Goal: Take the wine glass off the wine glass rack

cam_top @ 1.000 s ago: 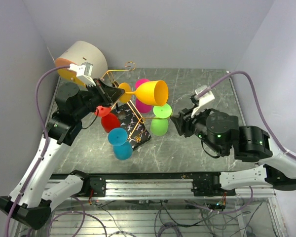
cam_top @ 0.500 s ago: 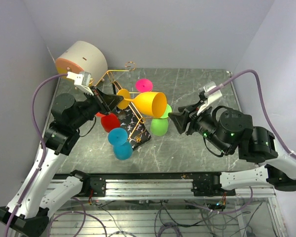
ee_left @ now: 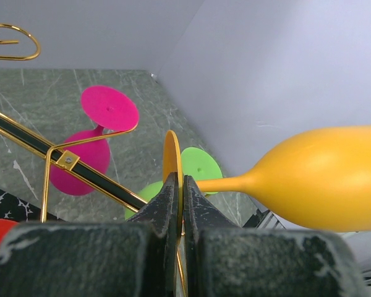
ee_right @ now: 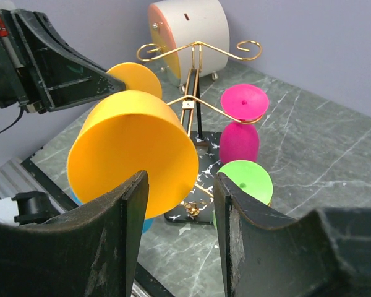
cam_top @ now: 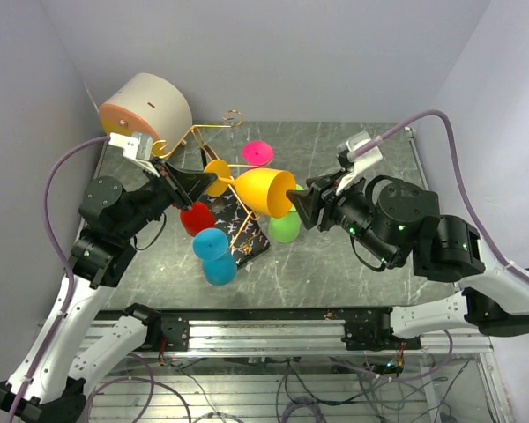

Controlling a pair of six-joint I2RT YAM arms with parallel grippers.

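**Yellow glass held sideways by its foot, second claw spread at the bowl**

Top view: the left claw [cam_top: 200, 182] is clamped on the round foot of the yellow wine glass [cam_top: 263, 191]. The glass lies on its side in the air over the wine glass rack [cam_top: 243, 231], its mouth turned toward the right claw [cam_top: 301, 201]. That claw sits just beside the rim, and whether it touches cannot be told. A pink glass [cam_top: 257, 152], a green glass [cam_top: 285, 227], a red glass [cam_top: 197, 218] and a blue glass [cam_top: 214, 254] hang about the rack. A beige drum [cam_top: 150, 106] stands at the bench's [cam_top: 361, 154] far left corner.

Left wrist: the left claw [ee_left: 180, 185] pinches the thin yellow foot edge-on. The stem runs right to the yellow wine glass [ee_left: 321, 176] bowl. A gold rack arm [ee_left: 80, 167] passes beneath.

Right wrist: the right claw [ee_right: 180, 182] stands apart, and the yellow wine glass [ee_right: 130, 158] shows between its fingers. The glass's foot lies left of the wine glass rack [ee_right: 198, 74], close to its arms.
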